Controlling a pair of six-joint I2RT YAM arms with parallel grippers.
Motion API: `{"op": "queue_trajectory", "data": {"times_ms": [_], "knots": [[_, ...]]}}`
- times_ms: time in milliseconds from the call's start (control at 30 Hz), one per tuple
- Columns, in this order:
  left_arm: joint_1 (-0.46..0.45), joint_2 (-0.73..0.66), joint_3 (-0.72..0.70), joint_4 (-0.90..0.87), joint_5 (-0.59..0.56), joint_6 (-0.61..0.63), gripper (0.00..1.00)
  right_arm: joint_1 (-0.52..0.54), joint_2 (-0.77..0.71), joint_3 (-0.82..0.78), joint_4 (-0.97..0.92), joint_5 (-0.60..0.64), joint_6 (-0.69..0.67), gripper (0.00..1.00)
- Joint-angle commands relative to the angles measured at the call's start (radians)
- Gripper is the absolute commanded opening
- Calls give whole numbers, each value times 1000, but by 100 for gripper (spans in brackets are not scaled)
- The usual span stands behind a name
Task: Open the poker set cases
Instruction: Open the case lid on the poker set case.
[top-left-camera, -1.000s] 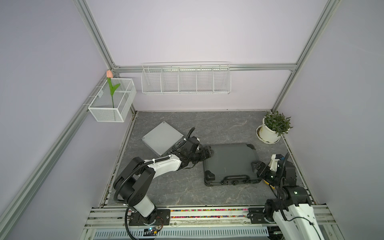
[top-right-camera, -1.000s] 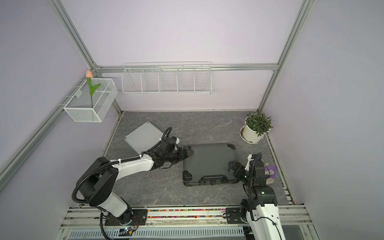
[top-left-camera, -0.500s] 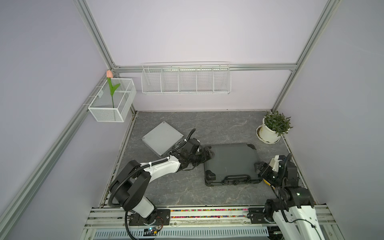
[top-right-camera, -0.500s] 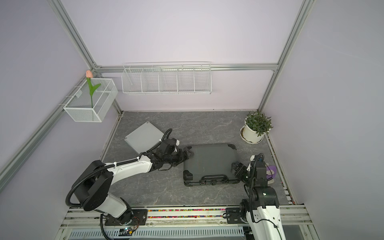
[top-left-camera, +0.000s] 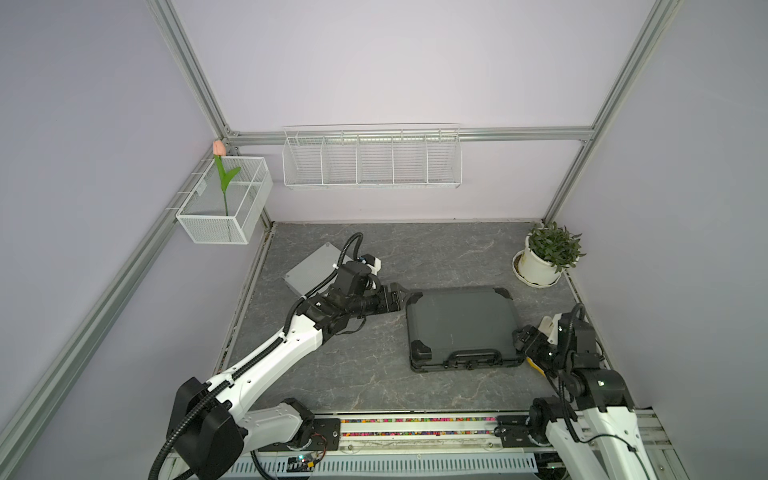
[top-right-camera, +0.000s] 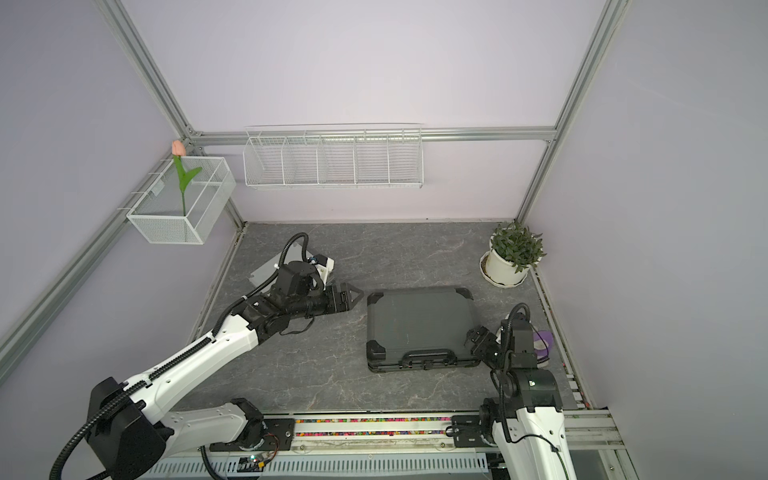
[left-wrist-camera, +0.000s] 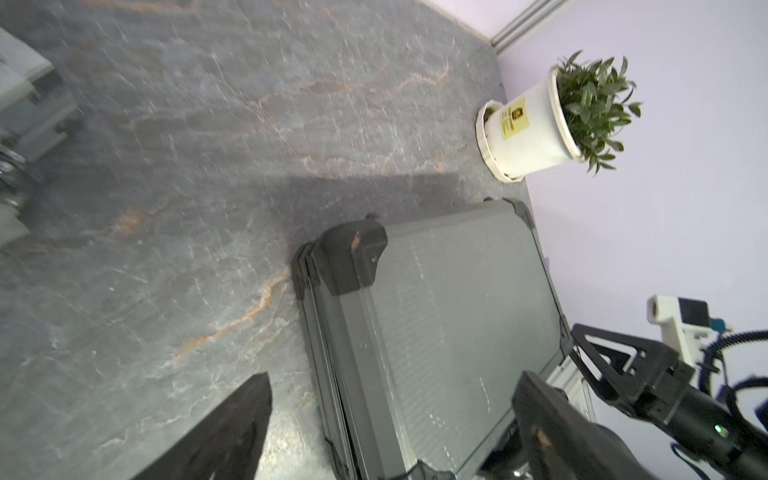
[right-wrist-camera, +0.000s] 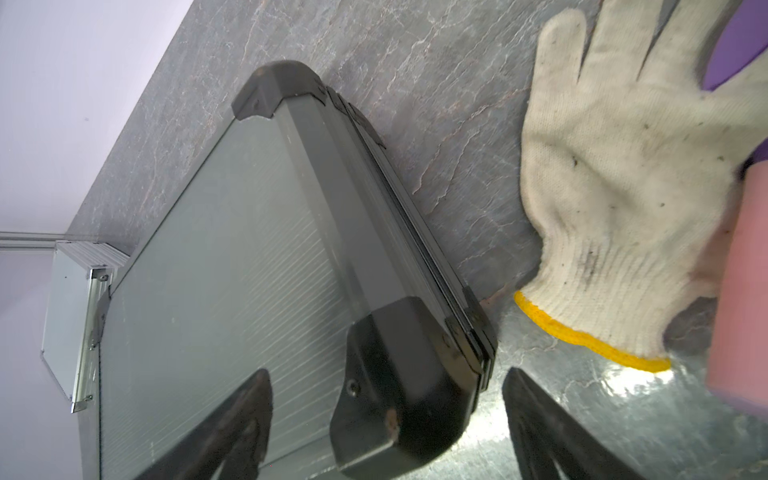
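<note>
The larger dark grey case (top-left-camera: 461, 328) (top-right-camera: 419, 324) lies flat and closed in both top views, handle toward the front. The silver case (top-left-camera: 311, 270) (right-wrist-camera: 70, 324) lies closed behind my left arm at the back left. My left gripper (top-left-camera: 405, 297) (left-wrist-camera: 386, 395) is open by the dark case's far left corner (left-wrist-camera: 349, 253), with its fingers raised clear of the case's left edge. My right gripper (top-left-camera: 519, 336) (right-wrist-camera: 386, 386) is open around the near right corner (right-wrist-camera: 407, 374), one finger over the lid and one beside the case wall.
A white work glove (right-wrist-camera: 623, 187) with a yellow cuff lies on the table right of the dark case, next to purple and pink things. A potted plant (top-left-camera: 548, 257) stands at the back right. A wire basket (top-left-camera: 224, 203) and a wire shelf (top-left-camera: 372, 160) hang on the walls.
My left arm's elbow has sunk lower and swung left while its gripper rose and drew back left from the case's far left corner. The right gripper has shifted slightly at the near right corner.
</note>
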Motion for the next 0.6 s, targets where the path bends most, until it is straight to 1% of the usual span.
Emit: {"op": "queue_trajectory", "data": {"times_ms": [0, 133, 267, 400, 567], "knots": [[-3, 21, -40, -29, 113, -8, 93, 2, -18, -53, 51, -64, 58, 89], [-4, 49, -82, 40, 163, -52, 93, 2, -22, -82, 65, -99, 72, 88], [-15, 108, -113, 124, 231, -94, 93, 2, -32, -96, 97, -130, 71, 89], [-34, 161, -114, 185, 272, -121, 93, 2, -28, -102, 140, -182, 96, 89], [-40, 189, -118, 233, 297, -144, 93, 3, -39, -103, 196, -261, 121, 88]]}}
